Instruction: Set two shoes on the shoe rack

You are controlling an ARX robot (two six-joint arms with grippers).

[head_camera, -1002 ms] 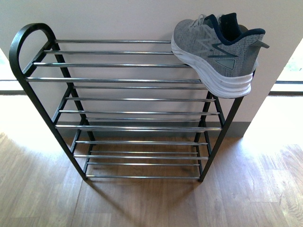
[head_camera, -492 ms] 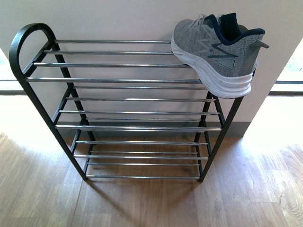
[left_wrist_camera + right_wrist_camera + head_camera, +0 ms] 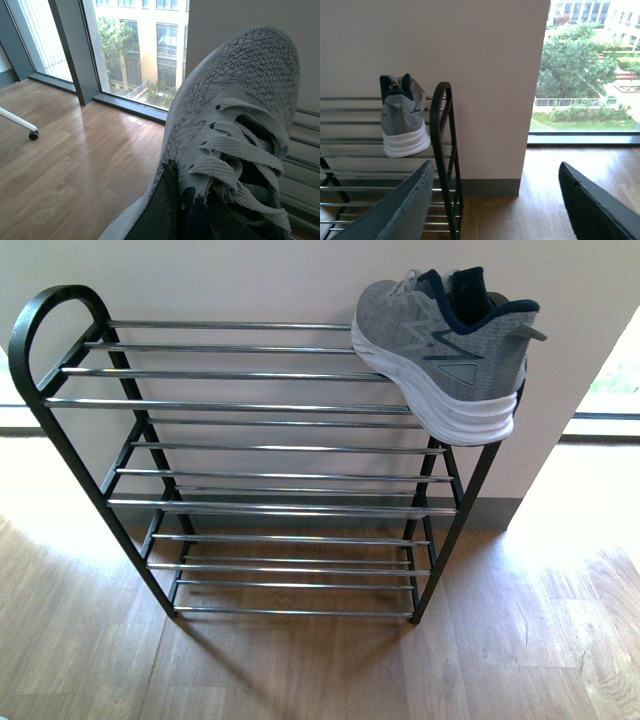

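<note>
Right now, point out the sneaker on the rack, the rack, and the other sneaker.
racked sneaker (image 3: 440,340): front view, grey knit side.
rack (image 3: 250,405): front view, top tier's front rod.
other sneaker (image 3: 250,65): left wrist view, knit toe.

The sneaker (image 3: 440,340) is soft grey knit cloth; the shoe rack (image 3: 230,406) is glossy chrome and black metal.

sneaker (image 3: 440,350) rests atop right end of shoe rack (image 3: 250,406).

Left claw (image 3: 169,215): one dark finger visible, pressed at the collar of a sneaker (image 3: 235,100) carried aloft. Right claw (image 3: 496,172): both fingers (image 3: 405,205) spread wide apart, pointing forward.
</note>
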